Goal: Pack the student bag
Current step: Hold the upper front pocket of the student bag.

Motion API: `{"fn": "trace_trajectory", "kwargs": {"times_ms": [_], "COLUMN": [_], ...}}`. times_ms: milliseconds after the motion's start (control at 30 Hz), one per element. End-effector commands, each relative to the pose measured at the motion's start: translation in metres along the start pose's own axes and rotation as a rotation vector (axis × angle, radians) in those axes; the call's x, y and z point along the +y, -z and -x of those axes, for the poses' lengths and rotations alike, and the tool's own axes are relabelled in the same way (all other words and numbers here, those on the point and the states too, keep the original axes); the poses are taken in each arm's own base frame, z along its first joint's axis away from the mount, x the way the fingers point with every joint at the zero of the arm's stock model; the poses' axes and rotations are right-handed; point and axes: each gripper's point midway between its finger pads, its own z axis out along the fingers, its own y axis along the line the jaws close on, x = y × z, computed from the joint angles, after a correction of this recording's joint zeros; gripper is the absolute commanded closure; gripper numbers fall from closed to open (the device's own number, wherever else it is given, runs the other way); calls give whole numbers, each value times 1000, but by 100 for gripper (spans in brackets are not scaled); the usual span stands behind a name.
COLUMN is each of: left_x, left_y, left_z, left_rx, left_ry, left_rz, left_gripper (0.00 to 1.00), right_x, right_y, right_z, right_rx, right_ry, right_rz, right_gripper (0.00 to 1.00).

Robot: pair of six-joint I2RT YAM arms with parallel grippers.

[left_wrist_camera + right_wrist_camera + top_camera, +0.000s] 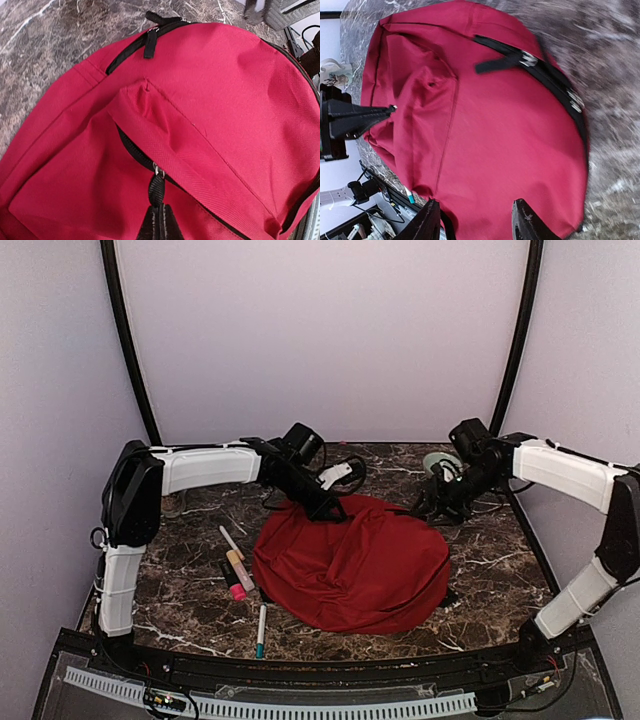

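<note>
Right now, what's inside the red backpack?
Nothing shows: the large red soft fabric backpack lies flat, its outer fabric covering any contents. The left fingers pinch the front pocket's black zipper pull; no lining visible.

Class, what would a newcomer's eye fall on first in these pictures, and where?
The big red student bag sprawls in the middle of the dark marble table. The left pincer is shut on its front-pocket zipper pull, while a few markers lie just left of the bag.
</note>
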Motion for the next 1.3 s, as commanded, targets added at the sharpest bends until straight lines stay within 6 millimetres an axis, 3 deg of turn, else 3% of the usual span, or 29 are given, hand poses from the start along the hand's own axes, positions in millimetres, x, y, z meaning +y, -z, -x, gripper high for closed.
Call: {"fn": "trace_trajectory", "kwargs": {"times_ms": [0, 133, 233, 500, 600, 800, 900, 1267], "left_x": [-22, -34, -43, -57, -60, -68, -73, -94], "left_y": [32, 33, 32, 30, 29, 30, 30, 38], "left_z": [12, 10, 9, 4, 5, 9, 5, -3], "left_rx": [-5, 2, 8, 26, 26, 24, 40, 59], "left_ry": [22, 29, 41, 63, 63, 49, 52, 84], "left_rz": [15, 20, 11, 16, 18, 18, 20, 22], "left_gripper": [100, 100, 100, 100, 100, 100, 100, 100], "right_x": [37, 64, 73, 83, 84, 84, 94, 116], "right_y": [-31, -63, -82, -103, -111, -116, -115, -122], "right_z": [24, 34, 39, 52, 46, 39, 47, 61], "right_rx": [2, 57, 89, 91, 119, 129, 119, 114], "right_ry": [52, 111, 137, 114, 118, 117, 123, 187], "right_rz": [54, 74, 57, 65, 65, 68, 91, 151], "right_gripper": [48, 42, 39, 39, 47, 86, 98, 100]}}
